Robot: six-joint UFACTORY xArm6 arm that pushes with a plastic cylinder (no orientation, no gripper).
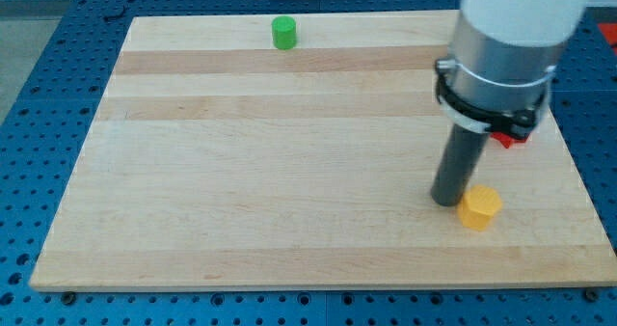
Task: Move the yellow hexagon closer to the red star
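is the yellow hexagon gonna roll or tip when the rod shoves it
Probably neither: the yellow hexagon sits flat and squat on the wooden board, so it should slide. With my tip touching its left edge off-centre, it may spin a little. It looks small and rigid, likely light.

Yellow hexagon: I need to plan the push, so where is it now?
The yellow hexagon sits near the board's lower right corner, just right of my tip, with the red star above it, partly hidden.
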